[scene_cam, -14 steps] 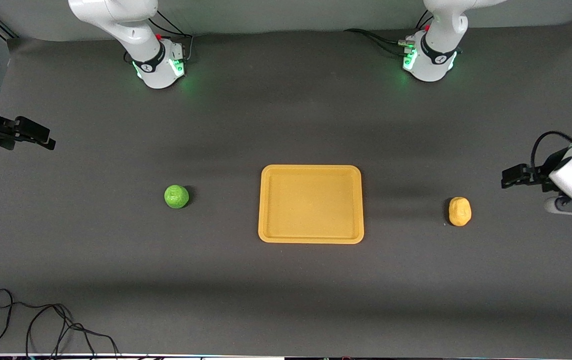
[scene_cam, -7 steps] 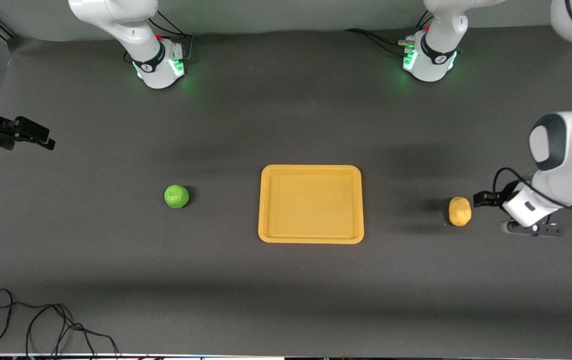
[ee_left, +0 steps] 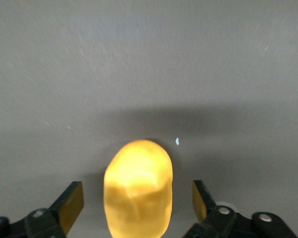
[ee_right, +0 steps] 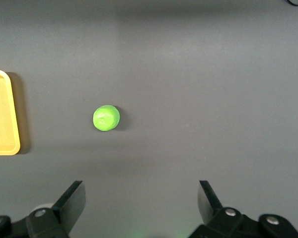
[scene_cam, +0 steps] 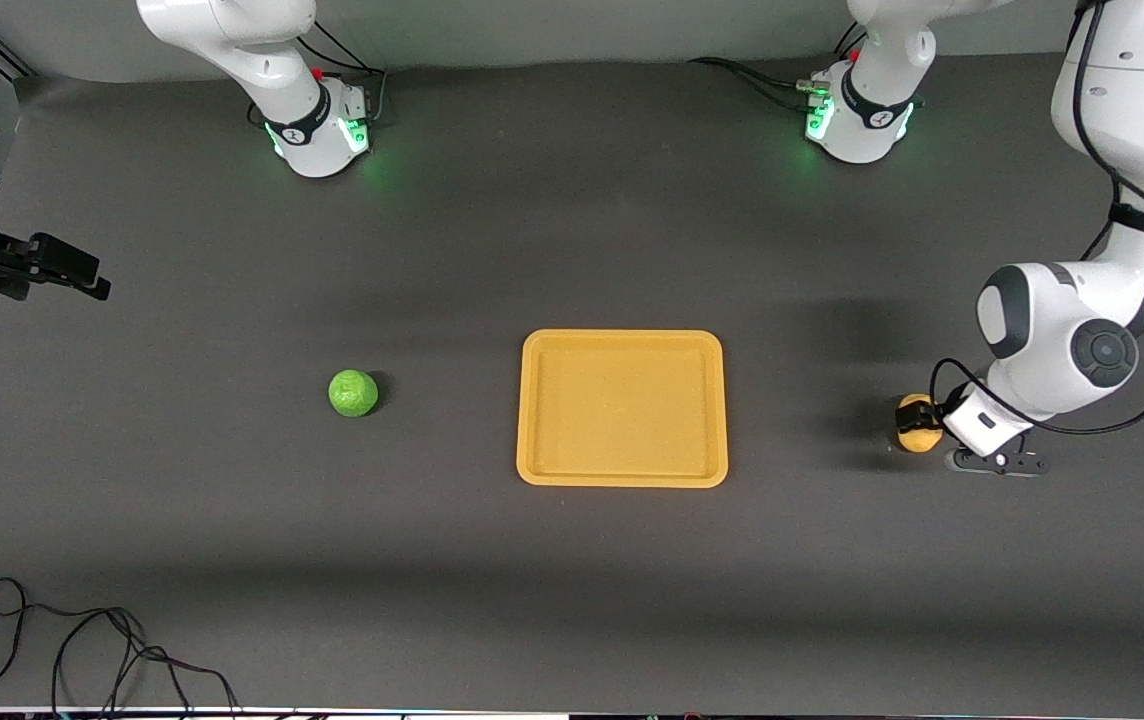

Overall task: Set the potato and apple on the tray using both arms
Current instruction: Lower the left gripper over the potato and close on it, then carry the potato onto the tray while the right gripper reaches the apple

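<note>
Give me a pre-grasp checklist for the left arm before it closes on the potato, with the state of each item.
1. Left tool open: ok.
2. Potato between its fingers: ok, gaps on both sides.
3. Fingers low enough around the potato: cannot tell.
4. Tray bare, ready to receive: ok.
5. Apple on the table toward the right arm's end: ok.
6. Right tool open, up and aside from the apple: ok.
</note>
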`<action>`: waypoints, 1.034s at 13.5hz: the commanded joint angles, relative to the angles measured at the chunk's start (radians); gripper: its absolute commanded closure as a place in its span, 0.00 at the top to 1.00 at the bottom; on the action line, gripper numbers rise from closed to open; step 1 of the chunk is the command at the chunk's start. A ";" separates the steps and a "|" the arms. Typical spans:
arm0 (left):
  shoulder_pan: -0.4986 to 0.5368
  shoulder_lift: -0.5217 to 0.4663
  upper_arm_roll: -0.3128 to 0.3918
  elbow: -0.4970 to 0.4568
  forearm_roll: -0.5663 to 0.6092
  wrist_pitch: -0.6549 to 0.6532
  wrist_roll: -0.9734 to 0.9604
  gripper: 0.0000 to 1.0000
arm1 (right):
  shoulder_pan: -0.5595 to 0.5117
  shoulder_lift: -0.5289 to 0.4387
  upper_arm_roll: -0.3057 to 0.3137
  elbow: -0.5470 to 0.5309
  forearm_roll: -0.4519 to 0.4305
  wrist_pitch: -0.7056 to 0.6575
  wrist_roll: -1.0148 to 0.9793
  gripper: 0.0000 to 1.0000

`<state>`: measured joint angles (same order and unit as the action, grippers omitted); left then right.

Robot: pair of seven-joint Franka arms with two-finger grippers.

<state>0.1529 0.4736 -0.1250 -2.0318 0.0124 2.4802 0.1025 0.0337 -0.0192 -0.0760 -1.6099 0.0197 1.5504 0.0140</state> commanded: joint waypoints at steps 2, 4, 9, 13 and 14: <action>0.010 -0.021 -0.005 -0.022 0.012 -0.012 -0.010 0.41 | 0.000 -0.002 -0.001 0.004 -0.014 0.002 -0.020 1.00; 0.008 -0.052 -0.005 -0.005 0.011 -0.079 -0.012 0.09 | 0.000 -0.002 -0.001 0.002 -0.014 0.002 -0.020 1.00; -0.059 -0.108 -0.056 0.186 -0.003 -0.340 -0.150 0.02 | 0.005 -0.015 0.002 -0.001 -0.012 0.000 -0.009 1.00; -0.165 -0.098 -0.136 0.231 -0.061 -0.348 -0.274 0.02 | 0.124 -0.102 0.002 -0.115 -0.011 0.031 0.073 1.00; -0.197 -0.087 -0.148 0.237 -0.062 -0.328 -0.323 0.02 | 0.173 -0.149 0.002 -0.187 -0.011 0.074 0.081 1.00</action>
<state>0.0087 0.3620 -0.2566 -1.8098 -0.0332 2.1365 -0.1402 0.1224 -0.0535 -0.0706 -1.6499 0.0199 1.5573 0.0450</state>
